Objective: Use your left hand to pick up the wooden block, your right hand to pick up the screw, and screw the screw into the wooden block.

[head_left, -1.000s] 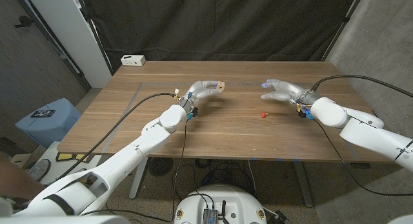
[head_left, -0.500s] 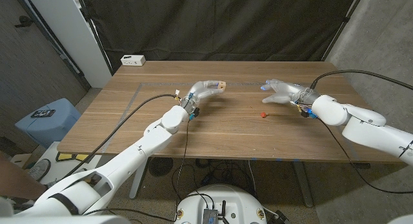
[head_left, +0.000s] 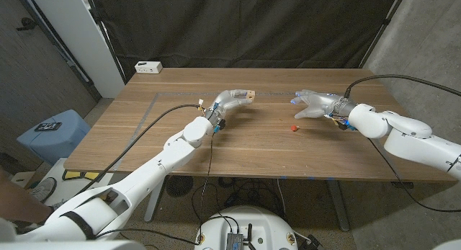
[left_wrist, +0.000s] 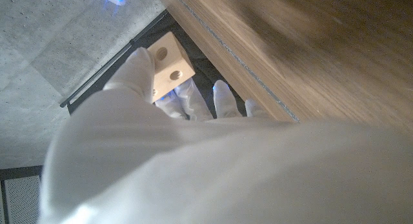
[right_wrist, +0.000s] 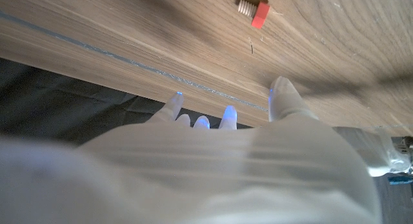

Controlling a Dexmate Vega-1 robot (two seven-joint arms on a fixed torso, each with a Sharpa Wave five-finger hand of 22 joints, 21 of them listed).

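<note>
My left hand (head_left: 232, 101) holds the small pale wooden block (head_left: 249, 96) in its fingertips, lifted above the table's middle. In the left wrist view the wooden block (left_wrist: 168, 68) shows two round holes, pinched at the top of my left hand (left_wrist: 193, 159). The screw (head_left: 294, 127), with a red head, lies on the table right of centre. My right hand (head_left: 314, 104) hovers just behind and to the right of it, fingers spread and holding nothing. In the right wrist view the screw (right_wrist: 252, 11) lies on the wood beyond the fingertips of my right hand (right_wrist: 219, 159).
A white power strip (head_left: 148, 66) sits at the table's far left corner. A faint tape line (head_left: 274, 96) runs across the wooden table (head_left: 259, 145). A blue stool (head_left: 52, 131) stands on the floor to the left.
My right hand has dipped slightly, staying near the screw. The left hand has shifted the block a little to the right.
</note>
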